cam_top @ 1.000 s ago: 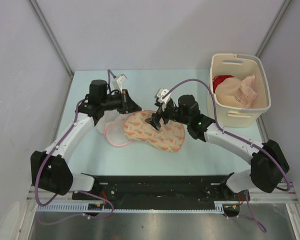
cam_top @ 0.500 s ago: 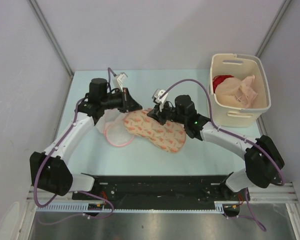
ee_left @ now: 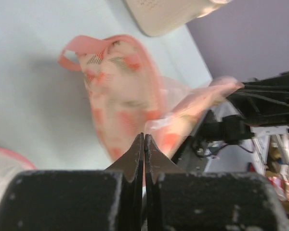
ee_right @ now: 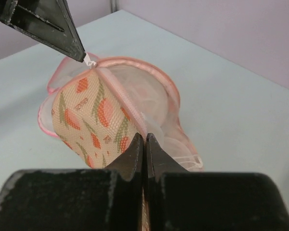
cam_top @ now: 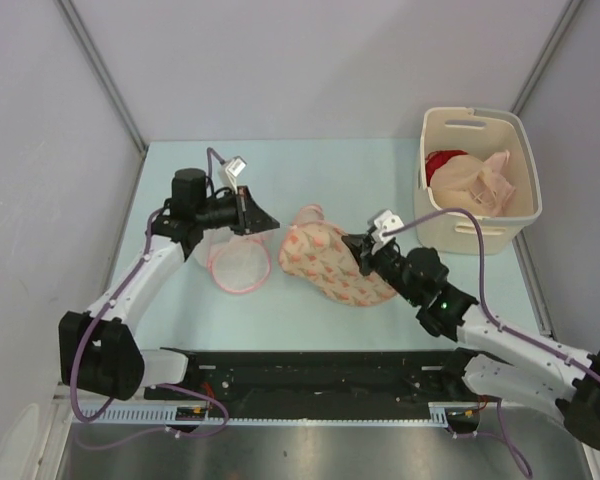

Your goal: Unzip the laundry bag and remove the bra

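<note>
Top external: laundry bag (cam_top: 325, 262) axis upper-left to lower-right; right gripper (cam_top: 364, 257) clamps it; left gripper (cam_top: 271, 223) clenched.

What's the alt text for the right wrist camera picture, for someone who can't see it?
The right gripper, jaws shut, pinches the edge of the laundry bag, a peach mesh pouch with red motifs, gaping on a pale inside. At upper left the left gripper meets a small white tab on the bag's pink rim; the table beneath is pale blue.

The laundry bag (ee_left: 116, 94) is blurred in the left wrist view only, contents seemingly hidden.
</note>
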`<state>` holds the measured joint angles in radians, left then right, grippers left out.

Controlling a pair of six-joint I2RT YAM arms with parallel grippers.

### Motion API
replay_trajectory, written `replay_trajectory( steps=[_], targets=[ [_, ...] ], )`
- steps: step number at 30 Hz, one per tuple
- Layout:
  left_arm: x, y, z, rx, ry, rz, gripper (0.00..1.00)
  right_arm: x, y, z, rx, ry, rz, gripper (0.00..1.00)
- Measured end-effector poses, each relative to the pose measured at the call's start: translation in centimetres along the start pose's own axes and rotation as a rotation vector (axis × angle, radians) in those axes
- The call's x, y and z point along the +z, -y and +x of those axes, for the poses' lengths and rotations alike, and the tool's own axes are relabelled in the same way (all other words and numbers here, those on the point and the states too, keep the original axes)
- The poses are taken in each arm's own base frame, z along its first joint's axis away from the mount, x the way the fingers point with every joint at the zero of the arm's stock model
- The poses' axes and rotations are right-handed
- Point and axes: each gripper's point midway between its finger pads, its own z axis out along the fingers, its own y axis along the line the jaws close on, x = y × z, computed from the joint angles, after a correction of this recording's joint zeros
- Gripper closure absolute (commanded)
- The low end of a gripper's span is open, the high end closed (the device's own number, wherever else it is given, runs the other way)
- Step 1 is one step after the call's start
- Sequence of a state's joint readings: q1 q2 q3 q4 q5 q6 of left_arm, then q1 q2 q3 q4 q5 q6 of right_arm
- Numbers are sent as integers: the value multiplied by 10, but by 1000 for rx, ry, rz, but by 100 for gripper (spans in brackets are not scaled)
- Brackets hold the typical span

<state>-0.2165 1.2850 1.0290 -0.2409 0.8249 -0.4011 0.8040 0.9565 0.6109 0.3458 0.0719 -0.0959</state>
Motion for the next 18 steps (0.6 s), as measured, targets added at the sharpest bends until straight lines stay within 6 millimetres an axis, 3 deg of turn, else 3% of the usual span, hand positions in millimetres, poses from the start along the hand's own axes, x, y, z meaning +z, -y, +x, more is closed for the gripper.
replay_trajectory(
  steps=[4, 9, 14, 18],
  targets=[
    [4, -18, 19, -65, -13, -13, 100, -26, 7, 22, 64, 32, 132, 100],
    [14, -42, 40, -125, -42, -30, 100, -37, 29, 54, 135, 13, 309, 100],
    [21, -56, 59, -200, -83, -44, 100, -28, 35, 62, 148, 1, 366, 100],
    [17, -55, 39, -165, -48, -111, 100, 1, 27, 43, 177, -25, 361, 100]
  ],
)
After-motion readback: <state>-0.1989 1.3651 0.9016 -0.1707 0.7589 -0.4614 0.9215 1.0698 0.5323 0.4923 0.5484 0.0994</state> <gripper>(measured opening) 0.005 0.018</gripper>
